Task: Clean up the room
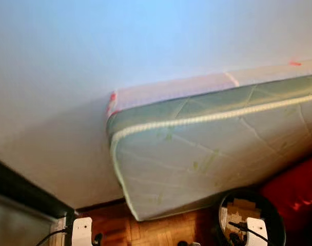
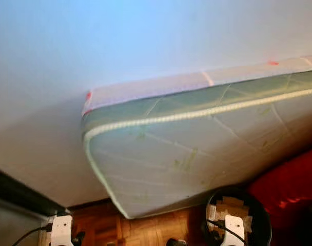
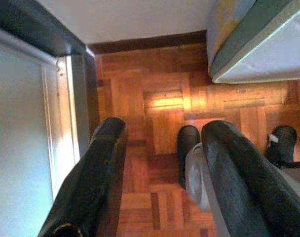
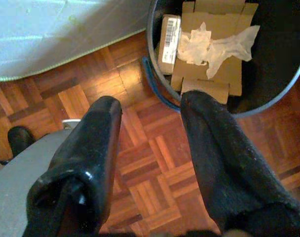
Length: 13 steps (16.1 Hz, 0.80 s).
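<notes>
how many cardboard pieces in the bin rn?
2 visible: a flattened cardboard sheet lying across the bin under crumpled white paper, and a small labelled box beside it against the wall. More may be hidden underneath.

Robot body: two white wrist housings, left [image 1: 82, 230] and right [image 1: 256, 229], each with a thin black cable plugged in; left gripper [image 3: 160, 148] and right gripper [image 4: 150, 111] both have long matte-black, slightly scuffed fingers; silver-grey rounded limb shells and black feet [image 3: 187, 143] below.
</notes>
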Available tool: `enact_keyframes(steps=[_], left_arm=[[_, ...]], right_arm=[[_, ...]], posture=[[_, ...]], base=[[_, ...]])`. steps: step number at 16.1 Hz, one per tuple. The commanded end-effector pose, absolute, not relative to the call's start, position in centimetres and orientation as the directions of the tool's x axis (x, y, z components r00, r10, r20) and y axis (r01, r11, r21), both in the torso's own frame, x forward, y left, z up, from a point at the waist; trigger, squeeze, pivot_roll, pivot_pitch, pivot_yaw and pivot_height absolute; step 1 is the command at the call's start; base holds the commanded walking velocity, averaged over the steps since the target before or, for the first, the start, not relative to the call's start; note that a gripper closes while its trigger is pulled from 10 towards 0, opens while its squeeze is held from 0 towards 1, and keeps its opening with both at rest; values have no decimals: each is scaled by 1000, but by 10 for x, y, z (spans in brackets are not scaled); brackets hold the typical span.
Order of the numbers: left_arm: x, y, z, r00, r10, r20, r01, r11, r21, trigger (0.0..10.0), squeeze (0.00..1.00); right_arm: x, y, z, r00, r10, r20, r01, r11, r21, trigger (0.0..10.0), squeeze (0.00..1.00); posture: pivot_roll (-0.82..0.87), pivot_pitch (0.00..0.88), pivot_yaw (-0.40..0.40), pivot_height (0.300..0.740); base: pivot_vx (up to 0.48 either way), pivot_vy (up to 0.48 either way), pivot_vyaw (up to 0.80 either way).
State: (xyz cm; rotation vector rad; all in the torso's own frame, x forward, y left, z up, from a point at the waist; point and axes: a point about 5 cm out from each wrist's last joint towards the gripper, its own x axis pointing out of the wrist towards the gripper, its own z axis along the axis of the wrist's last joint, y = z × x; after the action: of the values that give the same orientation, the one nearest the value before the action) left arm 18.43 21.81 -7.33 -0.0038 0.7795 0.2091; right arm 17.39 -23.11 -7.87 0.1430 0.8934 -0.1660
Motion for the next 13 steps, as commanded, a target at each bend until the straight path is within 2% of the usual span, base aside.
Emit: enact_keyframes(steps=[1, 5, 9, 13], left_arm=[[134, 249, -90, 544, 181, -819, -290, 957, 18, 10000, 0], [139, 240, -91, 544, 178, -820, -288, 957, 17, 10000, 0], [131, 253, -90, 535, 195, -822, -307, 951, 26, 10000, 0], [131, 253, -90, 537, 195, -821, -317, 948, 17, 10000, 0]], right_arm=[[141, -207, -98, 495, 13, -869, 151, 983, 101, 10000, 0], [141, -207, -98, 491, 11, -871, 149, 984, 96, 10000, 0], [141, -208, -98, 494, -3, -869, 161, 983, 88, 10000, 0], [141, -209, -98, 495, -5, -869, 166, 982, 89, 10000, 0]], posture=[[94, 0, -67, 719], [95, 0, -68, 719], [94, 0, -70, 719], [96, 0, -74, 719]], base=[[-251, 0, 0], [-62, 0, 0], [0, 0, 0], [0, 0, 0]])
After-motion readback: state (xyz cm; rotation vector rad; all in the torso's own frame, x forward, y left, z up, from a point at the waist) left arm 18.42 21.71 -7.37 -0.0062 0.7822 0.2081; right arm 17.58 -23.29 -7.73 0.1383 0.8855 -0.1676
